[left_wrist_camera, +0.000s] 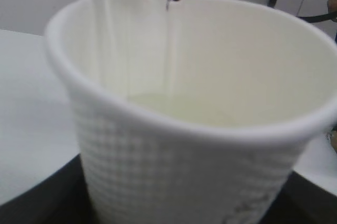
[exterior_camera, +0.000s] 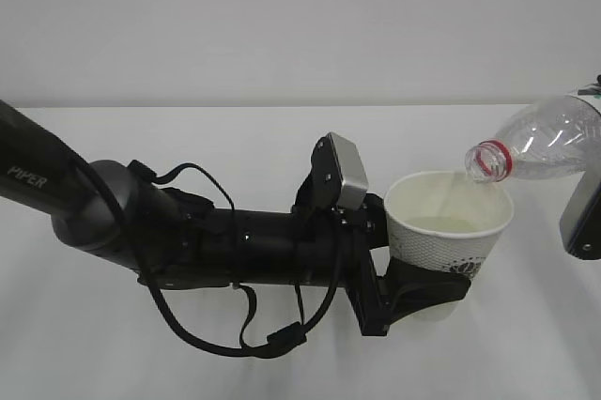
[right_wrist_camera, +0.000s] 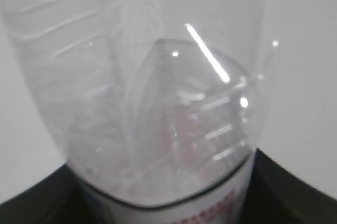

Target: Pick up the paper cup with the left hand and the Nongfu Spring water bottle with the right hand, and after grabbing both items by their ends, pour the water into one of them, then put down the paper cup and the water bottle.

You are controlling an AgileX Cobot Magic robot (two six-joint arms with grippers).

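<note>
The white bench (exterior_camera: 113, 353) is lying open across the lower left and lower right of the exterior frame, meeting a pale wall along a line just above mid-height. The thick black left tool (exterior_camera: 427, 289), on the arm lettered "PIPER", is reaching in from the left edge and is clamping the lower part of the small white paper cup with rolled rim (exterior_camera: 449, 231), holding it upright at centre right, off the bench. The clear ribbed plastic water bottle with red neck ring (exterior_camera: 540, 142) is entering from the upper right edge, tilted mouth-down, its uncapped mouth hanging just above the cup's far rim. The right tool (exterior_camera: 584, 217) is sitting at the right edge, largely cropped; its wrist view shows dark jaws flanking the bottle's labelled body, so it is gripping the bottle.

A thin stream of clear water (left_wrist_camera: 169, 40) is falling into the cup, and a shallow pool is lying in the cream interior.
</note>
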